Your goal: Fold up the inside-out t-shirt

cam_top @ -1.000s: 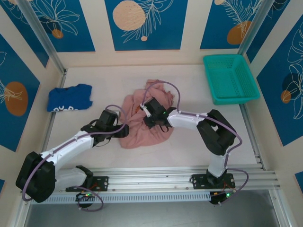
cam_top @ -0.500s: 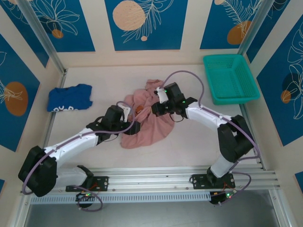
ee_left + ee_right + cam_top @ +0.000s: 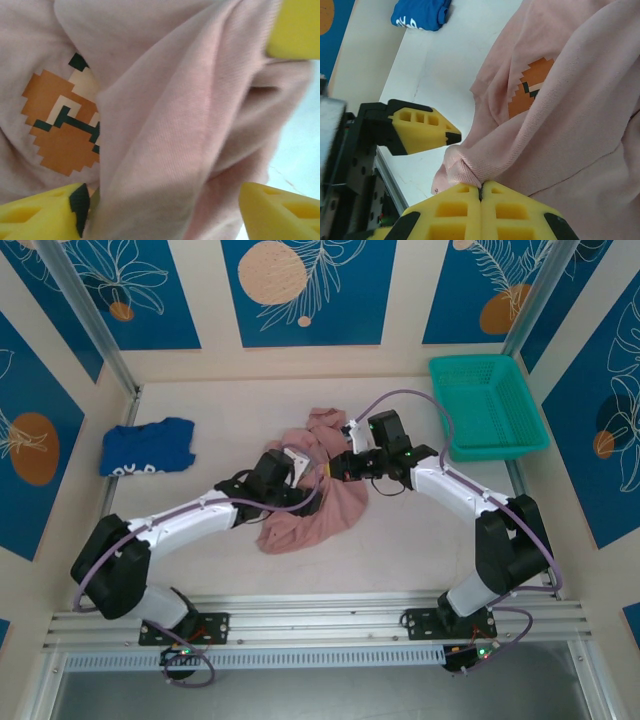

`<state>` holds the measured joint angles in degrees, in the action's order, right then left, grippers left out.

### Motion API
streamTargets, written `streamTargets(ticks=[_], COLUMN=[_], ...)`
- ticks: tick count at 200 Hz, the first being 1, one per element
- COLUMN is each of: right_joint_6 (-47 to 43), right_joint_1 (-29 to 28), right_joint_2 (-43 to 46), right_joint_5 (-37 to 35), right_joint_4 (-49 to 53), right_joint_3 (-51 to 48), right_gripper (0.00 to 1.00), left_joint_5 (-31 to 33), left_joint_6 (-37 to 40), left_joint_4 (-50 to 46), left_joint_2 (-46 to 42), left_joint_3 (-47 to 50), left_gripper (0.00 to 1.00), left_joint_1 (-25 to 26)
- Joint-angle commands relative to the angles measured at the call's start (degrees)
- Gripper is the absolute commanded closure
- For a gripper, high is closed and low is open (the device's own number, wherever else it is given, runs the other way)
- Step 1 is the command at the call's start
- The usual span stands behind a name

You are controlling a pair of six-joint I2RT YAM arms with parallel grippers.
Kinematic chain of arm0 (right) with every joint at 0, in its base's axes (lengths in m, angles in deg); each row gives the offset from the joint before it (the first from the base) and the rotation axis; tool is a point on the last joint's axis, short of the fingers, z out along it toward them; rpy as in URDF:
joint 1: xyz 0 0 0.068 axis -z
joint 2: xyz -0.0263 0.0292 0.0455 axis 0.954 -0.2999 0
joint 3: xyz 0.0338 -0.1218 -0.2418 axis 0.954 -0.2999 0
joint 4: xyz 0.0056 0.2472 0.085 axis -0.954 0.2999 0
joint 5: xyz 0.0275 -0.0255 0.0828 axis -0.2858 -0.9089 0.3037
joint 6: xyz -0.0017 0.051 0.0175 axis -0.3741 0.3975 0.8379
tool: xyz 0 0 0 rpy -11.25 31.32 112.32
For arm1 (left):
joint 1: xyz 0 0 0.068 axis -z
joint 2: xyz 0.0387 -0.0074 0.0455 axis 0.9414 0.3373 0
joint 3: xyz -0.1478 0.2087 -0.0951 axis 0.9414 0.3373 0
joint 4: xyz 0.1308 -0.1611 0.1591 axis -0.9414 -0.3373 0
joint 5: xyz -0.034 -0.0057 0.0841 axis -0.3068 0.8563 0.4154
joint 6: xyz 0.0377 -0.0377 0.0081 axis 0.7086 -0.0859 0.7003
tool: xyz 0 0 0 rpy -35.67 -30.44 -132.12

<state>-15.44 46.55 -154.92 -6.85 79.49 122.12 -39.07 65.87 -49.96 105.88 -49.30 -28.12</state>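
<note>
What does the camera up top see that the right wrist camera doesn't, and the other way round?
The top camera gives the green basket near the right wall, plus the whole left arm and right arm reaching in. The right wrist camera gives a close look: the right pincer is shut on a fold of fabric, and an orange blocky picture is printed nearby. Both have the pink t-shirt, crumpled, and the blue shirt lying away from it.
</note>
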Motion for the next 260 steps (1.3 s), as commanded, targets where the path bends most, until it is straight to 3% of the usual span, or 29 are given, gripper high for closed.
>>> streamTargets(ticks=[1, 34, 57, 73, 93, 127, 164, 213, 244, 260], right_joint_6=[0.0, -5.4, -10.1, -12.6, -11.7, -7.6, -9.6, -14.8, -16.8, -17.4], right_joint_1=[1.0, 2.6, 3.5, 3.5, 3.0, 0.2, -2.9, -9.3, -10.6, -11.3], right_joint_2=[2.1, 5.0, 8.1, 11.4, 15.2, 20.2, 21.8, 26.6, 26.5, 25.3], right_joint_5=[2.7, 2.0, -2.6, -7.5, -12.3, -11.5, -14.2, -18.2, -19.7, -20.4], right_joint_4=[1.4, 3.3, 7.0, 9.2, 8.2, -1.7, -3.0, -5.4, -7.6, -8.8], right_joint_3=[-1.1, -3.2, -4.0, -4.9, -7.4, -15.2, -17.3, -22.8, -24.2, -24.3], right_gripper=[1.0, 1.0, 1.0, 1.0, 0.97, 0.85, 0.75, 0.58, 0.42, 0.4], left_joint_5=[5.8, -1.4, -19.4, -35.7, -44.3, -44.2, -43.5, -43.5, -43.8, -43.9], left_joint_6=[1.8, 3.1, 1.5, -5.2, -12.8, -10.2, -6.8, -5.6, -5.2, -4.9], left_joint_4=[-1.5, 0.9, 1.2, 3.8, 7.9, -0.3, -5.4, -6.7, -7.0, -7.2], left_joint_2=[2.9, 6.1, 4.6, 0.3, -5.2, -9.7, -10.6, -9.8, -9.8, -9.7], left_joint_3=[-2.2, -3.8, -4.5, -2.9, 0.1, -1.7, -4.0, -5.5, -5.6, -5.8], left_gripper=[0.31, 0.6, 0.95, 1.0, 1.0, 1.0, 1.0, 1.0, 1.0, 1.0], left_joint_1=[-0.3, -2.8, -5.5, -7.8, -8.6, -8.9, -9.3, -9.7, -9.9, -9.9])
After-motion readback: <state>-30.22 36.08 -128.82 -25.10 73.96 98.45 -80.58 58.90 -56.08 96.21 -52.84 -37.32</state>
